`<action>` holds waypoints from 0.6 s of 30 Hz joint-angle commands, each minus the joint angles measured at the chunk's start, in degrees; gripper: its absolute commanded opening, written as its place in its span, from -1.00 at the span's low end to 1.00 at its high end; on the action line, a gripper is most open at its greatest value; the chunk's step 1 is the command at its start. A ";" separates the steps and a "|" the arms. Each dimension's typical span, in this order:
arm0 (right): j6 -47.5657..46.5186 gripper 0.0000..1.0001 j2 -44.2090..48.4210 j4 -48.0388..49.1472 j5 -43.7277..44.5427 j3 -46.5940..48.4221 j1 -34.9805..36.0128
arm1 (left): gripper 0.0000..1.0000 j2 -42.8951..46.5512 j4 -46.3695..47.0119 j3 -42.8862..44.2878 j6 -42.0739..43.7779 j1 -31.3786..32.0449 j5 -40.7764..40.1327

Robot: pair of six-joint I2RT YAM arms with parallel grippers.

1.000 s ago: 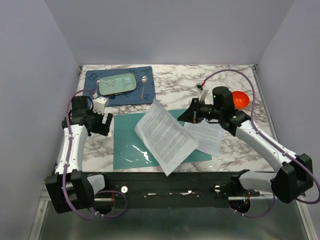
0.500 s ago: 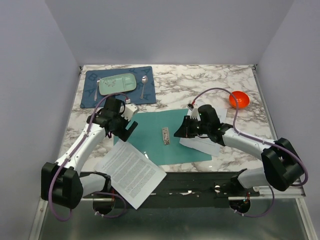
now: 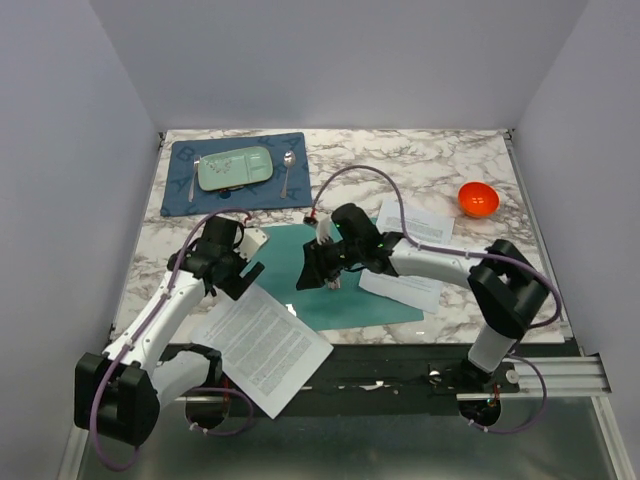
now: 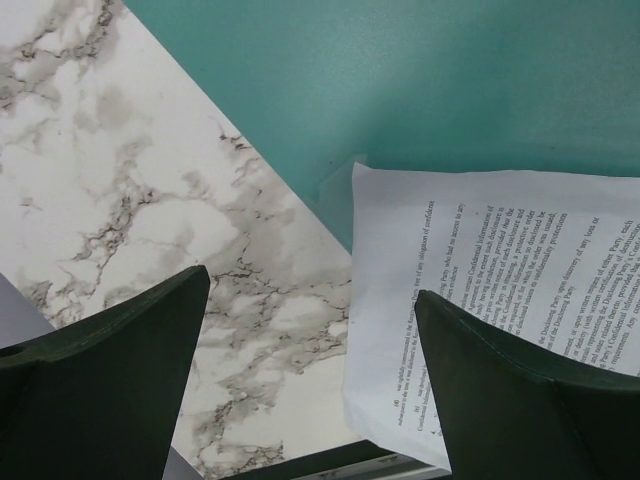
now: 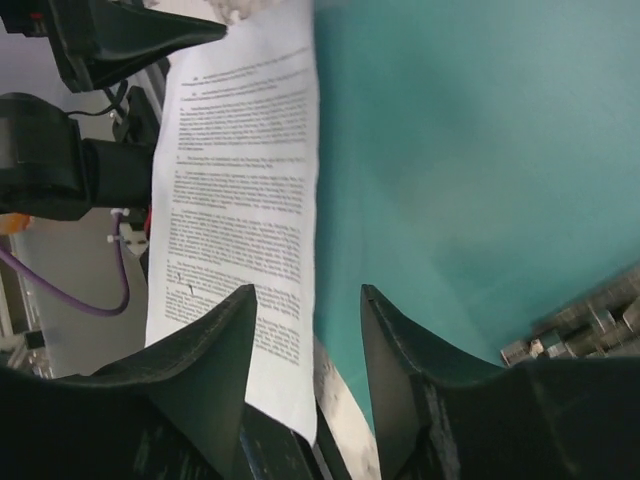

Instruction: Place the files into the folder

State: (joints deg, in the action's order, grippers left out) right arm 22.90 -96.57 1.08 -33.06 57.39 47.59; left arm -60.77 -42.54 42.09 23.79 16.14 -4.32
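Pale lavender walls closed in a white and grey marble table [image 3: 440, 165]. Near its front edge the teal folder [image 3: 345, 300] lay open and flat, its metal clip [image 5: 590, 318] showing at the lower right of the right wrist view.

One printed sheet [image 3: 262, 345] lay at the folder's near left corner. Its far corner reached onto the teal, and the rest ran across the marble and out past the table's front edge. Another sheet [image 3: 405, 290] overlapped the folder's right edge beneath the right arm, and it continued onto the marble just beyond that arm.

The left gripper [image 3: 245, 275] hung over the folder's left edge, just beside the overhanging sheet, jaws spread wide with nothing between them. The right gripper [image 3: 308, 280] was low over the middle of the folder, beside the clip, its jaws parted and empty.

At the far left a dark blue placemat [image 3: 180, 195] carried a pale green tray [image 3: 233, 167] and a spoon [image 3: 288, 170]. An orange bowl [image 3: 478, 198] sat at the far right.
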 commanded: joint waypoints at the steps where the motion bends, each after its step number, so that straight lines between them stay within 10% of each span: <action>1: -4.70 0.04 -7.21 -5.30 -2.71 6.59 2.50 | 0.98 2.32 0.44 -3.67 2.40 -0.14 -2.36; 18: -3.39 -0.11 -23.31 -3.63 -9.65 17.94 5.58 | 0.98 15.78 4.57 -16.42 6.97 -0.58 0.10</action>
State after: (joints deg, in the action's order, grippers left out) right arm 19.44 -118.15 -2.79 -39.62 73.36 51.83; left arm -44.40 -39.55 27.27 28.51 15.94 -4.12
